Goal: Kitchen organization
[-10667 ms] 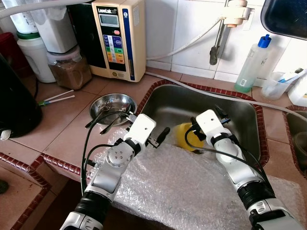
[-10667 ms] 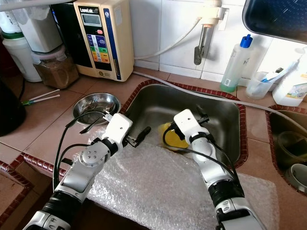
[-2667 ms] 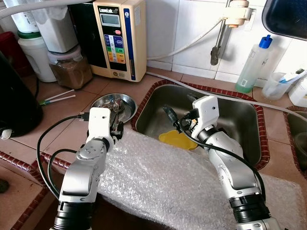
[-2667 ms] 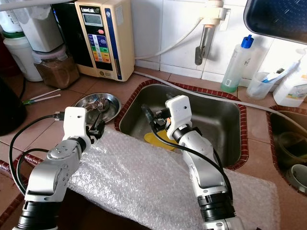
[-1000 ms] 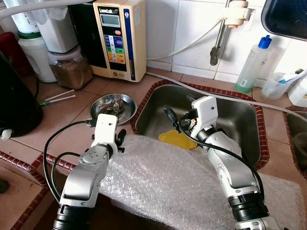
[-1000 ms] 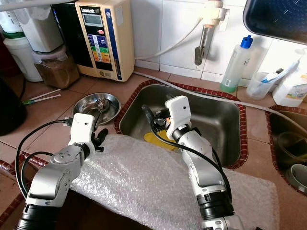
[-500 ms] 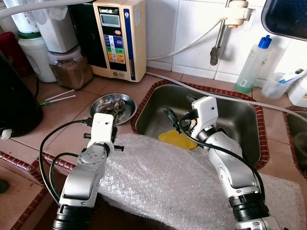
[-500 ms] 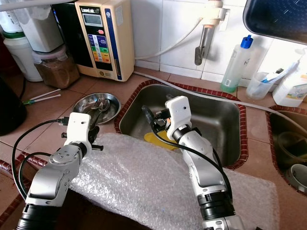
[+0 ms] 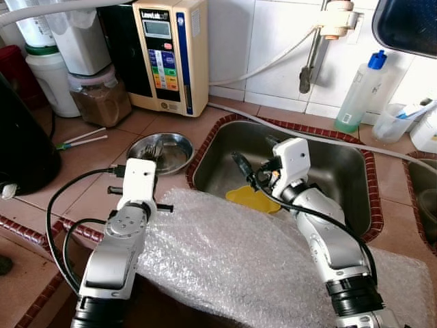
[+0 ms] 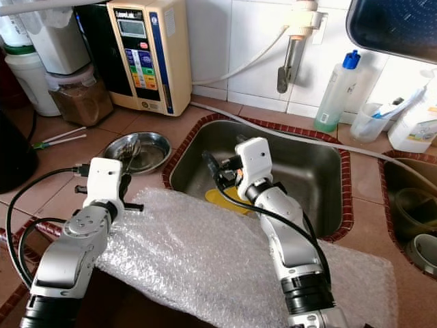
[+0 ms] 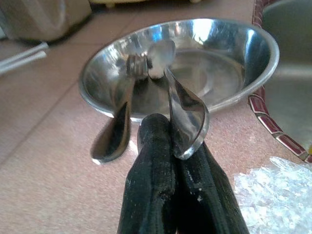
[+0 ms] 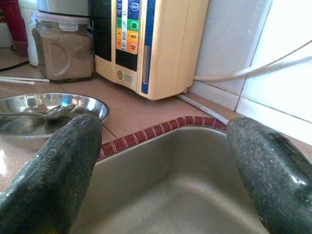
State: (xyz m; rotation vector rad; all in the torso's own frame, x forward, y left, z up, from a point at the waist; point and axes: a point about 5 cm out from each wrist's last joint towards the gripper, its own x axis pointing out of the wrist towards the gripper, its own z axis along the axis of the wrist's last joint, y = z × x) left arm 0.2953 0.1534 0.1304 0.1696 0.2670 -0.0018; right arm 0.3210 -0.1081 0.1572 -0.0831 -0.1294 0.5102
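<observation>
A steel bowl (image 9: 176,158) with a fork and a spoon in it stands on the tiled counter left of the sink (image 9: 334,160). My left gripper (image 11: 171,130) is just short of the bowl's rim, shut on the wide handle end of the spoon (image 11: 187,122), whose head reaches into the bowl; its white wrist (image 9: 140,179) hides the fingers from above. The fork leans over the rim beside it. My right gripper (image 9: 244,171) hangs open over the sink's left part, holding nothing, just above a yellow piece (image 9: 251,199) on the sink floor.
A sheet of bubble wrap (image 9: 239,260) covers the counter's front edge under both arms. A water ioniser (image 9: 167,55), a jar of brown powder (image 9: 99,99) and white sticks (image 9: 82,140) stand behind the bowl. A tap (image 9: 307,72) and a blue-capped bottle (image 9: 358,89) line the wall.
My left arm has moved to the left, closer to the steel bowl. The right arm, earlier low by the yellow piece, has held still above it for the last seconds.
</observation>
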